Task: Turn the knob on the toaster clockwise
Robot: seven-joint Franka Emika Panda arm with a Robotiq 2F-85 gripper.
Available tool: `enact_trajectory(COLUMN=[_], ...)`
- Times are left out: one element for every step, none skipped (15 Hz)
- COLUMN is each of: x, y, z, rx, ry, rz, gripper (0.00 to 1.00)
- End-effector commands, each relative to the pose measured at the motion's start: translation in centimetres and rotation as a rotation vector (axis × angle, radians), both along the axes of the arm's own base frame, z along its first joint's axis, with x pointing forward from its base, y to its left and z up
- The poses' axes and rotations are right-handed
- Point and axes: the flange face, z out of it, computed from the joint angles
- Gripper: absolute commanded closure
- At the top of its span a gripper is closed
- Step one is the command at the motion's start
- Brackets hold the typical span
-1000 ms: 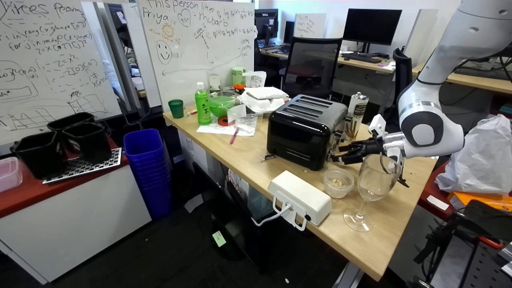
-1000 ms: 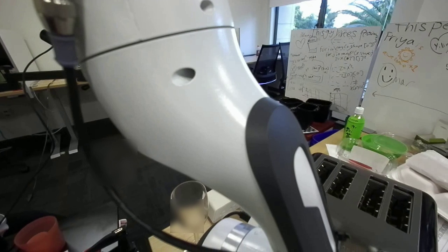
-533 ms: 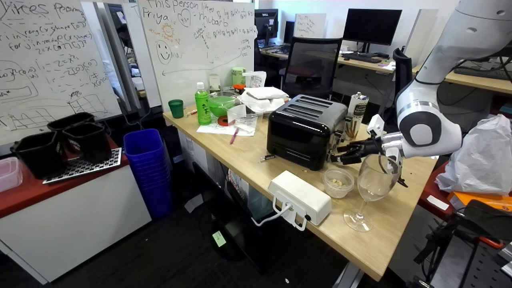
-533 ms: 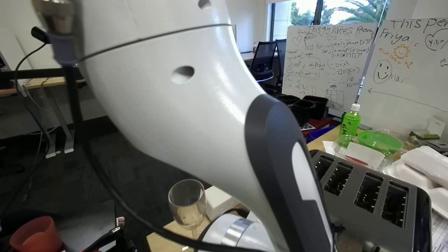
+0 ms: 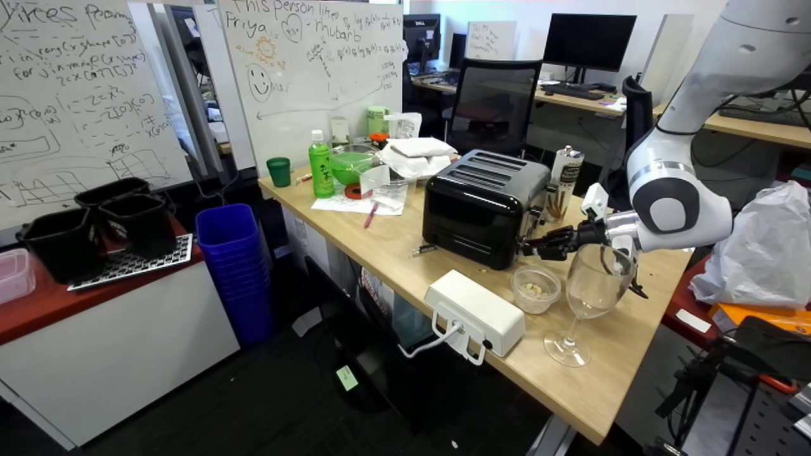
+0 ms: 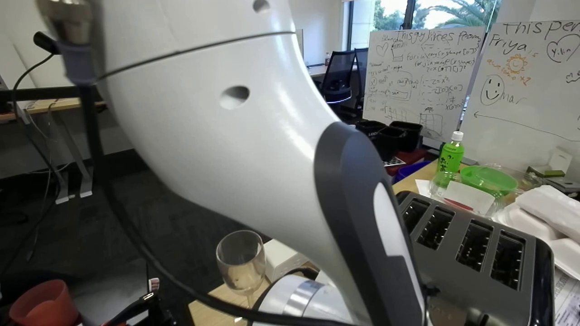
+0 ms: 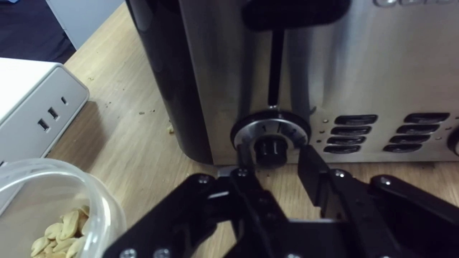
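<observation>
The black toaster (image 5: 472, 218) stands on the desk, its slotted top (image 6: 466, 271) partly behind the arm in an exterior view. Low on its steel front, in the wrist view, is the black knob (image 7: 271, 152) within a silvery numbered dial (image 7: 249, 132). My gripper (image 7: 275, 153) straddles that knob, one finger (image 7: 245, 157) to its left and the other finger (image 7: 312, 168) to its right. Narrow gaps show on both sides, so the jaws are partly open and hold nothing. In an exterior view my gripper (image 5: 529, 248) is at the toaster's front; the arm hides it in the other picture.
A clear tub of nuts (image 5: 535, 291), a wine glass (image 5: 595, 285) and a white box (image 5: 475, 310) stand near the gripper. Behind is a tall printed can (image 5: 567, 168). The toaster's lever (image 7: 294, 14) is above the knob, its buttons (image 7: 348, 139) to the right.
The gripper's fingers have drawn closer together around the knob. The arm has barely moved, and the toaster stays where it was. One exterior picture has shifted slightly as a whole.
</observation>
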Motion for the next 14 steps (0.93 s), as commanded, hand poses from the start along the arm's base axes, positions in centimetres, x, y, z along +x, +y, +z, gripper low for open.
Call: enact_trajectory(x=[0.63, 0.61, 0.66, 0.72, 0.82, 0.88, 0.92, 0.95, 0.94, 0.95, 0.97, 1.0, 1.04, 1.09], y=[0.4, 0.53, 0.52, 0.51, 0.52, 0.52, 0.55, 0.57, 0.56, 0.52, 0.47, 0.4, 0.35, 0.27], z=[-0.76, -0.81, -0.82, -0.84, -0.87, -0.86, -0.85, -0.85, -0.84, -0.8, -0.77, -0.74, -0.68, -0.6], rx=[-0.02, -0.018, -0.016, -0.015, -0.015, -0.015, -0.014, -0.014, -0.013, -0.006, 0.001, 0.01, 0.02, 0.031], ry=[0.029, 0.03, 0.031, 0.028, 0.025, 0.024, 0.023, 0.021, 0.019, 0.015, 0.011, 0.009, 0.005, 0.001], rz=[0.02, 0.027, 0.026, 0.027, 0.027, 0.027, 0.028, 0.029, 0.029, 0.027, 0.024, 0.021, 0.017, 0.013], gripper=[0.92, 1.0, 0.97, 0.95, 0.95, 0.95, 0.95, 0.95, 0.95, 0.95, 0.95, 0.95, 0.95, 0.95])
